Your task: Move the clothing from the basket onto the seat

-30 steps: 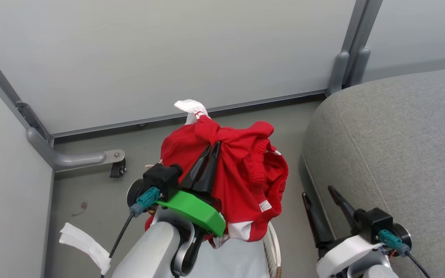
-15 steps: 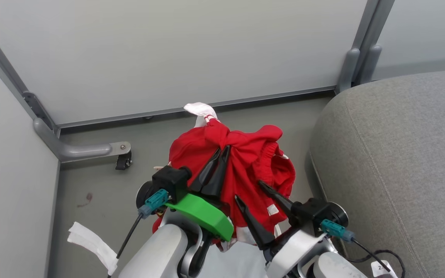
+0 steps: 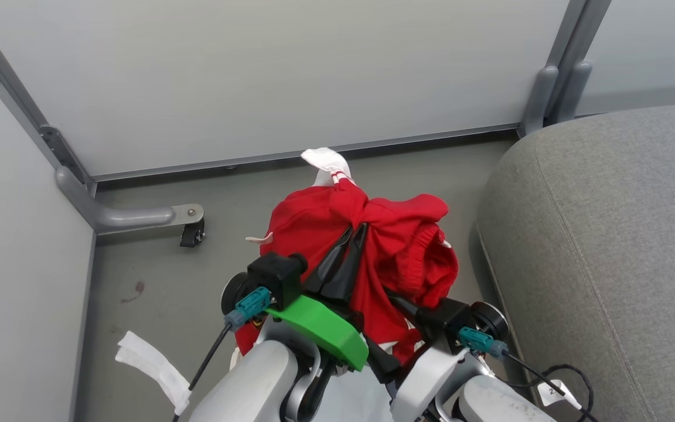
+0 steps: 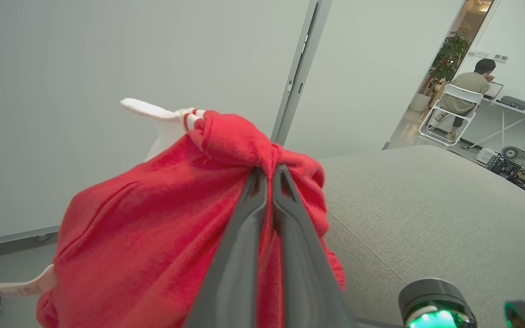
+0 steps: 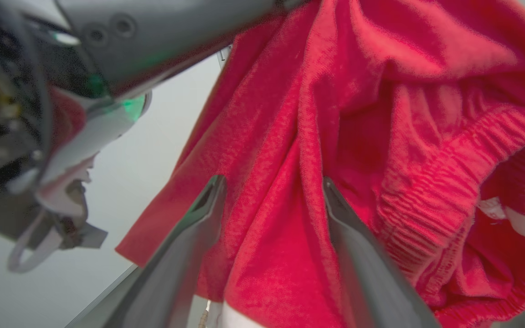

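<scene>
Presently, my left claw (image 3: 356, 230) is pressed together on a bunched fold near the top of the clothing (image 3: 305, 225). The clothing hangs from it in the air as a red bundle above the floor (image 3: 197, 275), with one white cuff (image 3: 326, 159) sticking out past the pinch. My right claw (image 5: 272, 180) stands wide apart, low against the hanging cloth. In the right wrist view a red fold lies between its two fingers (image 5: 185, 246), ungripped, and whether it touches them I cannot tell. The seat (image 3: 607, 234) is just to my right of the bundle, near but apart from it, and the part in sight carries no cloth. The basket is under my forearms (image 3: 249, 381), so I cannot tell whether the lowest hem is clear of it. Judged from this, the pick-up is done or nearly so, and the transfer is not. What remains, as I read it, is to carry the bundle rightward over the cushion, lower it until the fabric rests there, and part the left fingers. The right claw may close for a second hold, since loose fabric hung from one pinch may slip or trail.
</scene>
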### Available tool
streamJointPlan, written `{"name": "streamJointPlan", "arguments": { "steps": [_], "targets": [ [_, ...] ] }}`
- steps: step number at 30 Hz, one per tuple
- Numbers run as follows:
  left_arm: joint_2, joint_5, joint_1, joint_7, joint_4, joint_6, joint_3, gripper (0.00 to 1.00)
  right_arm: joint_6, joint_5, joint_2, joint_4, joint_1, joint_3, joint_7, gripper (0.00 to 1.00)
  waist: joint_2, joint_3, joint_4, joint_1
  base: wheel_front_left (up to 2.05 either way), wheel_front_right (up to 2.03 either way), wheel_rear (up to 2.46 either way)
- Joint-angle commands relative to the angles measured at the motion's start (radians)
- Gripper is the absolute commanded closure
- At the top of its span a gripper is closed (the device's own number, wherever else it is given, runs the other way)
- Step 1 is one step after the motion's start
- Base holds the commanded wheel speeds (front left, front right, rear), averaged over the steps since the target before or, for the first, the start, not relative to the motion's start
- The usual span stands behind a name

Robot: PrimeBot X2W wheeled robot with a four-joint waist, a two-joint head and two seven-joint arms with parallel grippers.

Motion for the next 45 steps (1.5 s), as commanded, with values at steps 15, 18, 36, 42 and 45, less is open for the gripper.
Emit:
{"name": "streamJointPlan", "arguments": {
  "steps": [15,18,36,42,45],
  "targets": [
    [0.001,-0.043,-0.044,-0.004,-0.028,0.013,-0.065,1.0,-0.001,-0.064,-0.005,0.099,-0.034,-0.022,-0.002,0.0,0.0,0.008,0.027,0.0001,0.0,0.0,0.0],
    [0.001,-0.046,-0.047,-0.004,-0.03,0.013,-0.072,1.0,-0.001,-0.058,-0.004,0.093,-0.036,-0.032,-0.002,0.0,0.0,0.011,0.032,0.0001,0.0,0.0,0.0],
    [0.001,-0.083,-0.068,-0.004,-0.045,0.025,-0.126,1.0,-0.001,-0.105,-0.005,0.165,-0.052,-0.058,-0.002,0.0,0.0,0.018,0.067,0.0001,0.0,0.0,0.0],
    [0.001,-0.092,-0.063,-0.004,-0.043,0.026,-0.131,1.0,-0.001,-0.11,-0.005,0.182,-0.056,-0.07,-0.002,1.0,0.0,0.017,0.073,0.0001,0.0,0.0,0.0],
    [0.001,-0.093,-0.063,-0.004,-0.038,0.027,-0.128,1.0,-0.001,-0.109,-0.005,0.198,-0.059,-0.064,-0.002,1.0,0.0,0.016,0.073,0.0001,0.0,0.0,0.0]
  ]
}}
